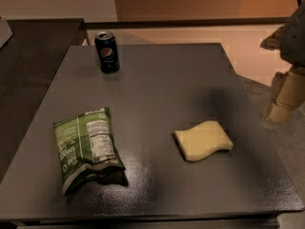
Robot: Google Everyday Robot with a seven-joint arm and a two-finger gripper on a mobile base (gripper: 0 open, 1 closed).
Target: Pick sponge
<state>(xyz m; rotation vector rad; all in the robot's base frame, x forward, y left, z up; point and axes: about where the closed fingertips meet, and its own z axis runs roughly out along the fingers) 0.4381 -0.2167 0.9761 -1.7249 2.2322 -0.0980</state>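
Observation:
The pale yellow sponge (203, 140) lies flat on the dark grey table (162, 85), right of its middle and toward the front. It has wavy sides. My gripper (281, 109) hangs at the right edge of the view, beyond the table's right edge, to the right of the sponge and a little farther back. It is clear of the sponge and holds nothing that I can see.
A green chip bag (87, 148) lies at the front left of the table. A dark blue soda can (107, 52) stands upright at the back left. A darker counter (28, 66) adjoins the table on the left. Floor shows past the right edge.

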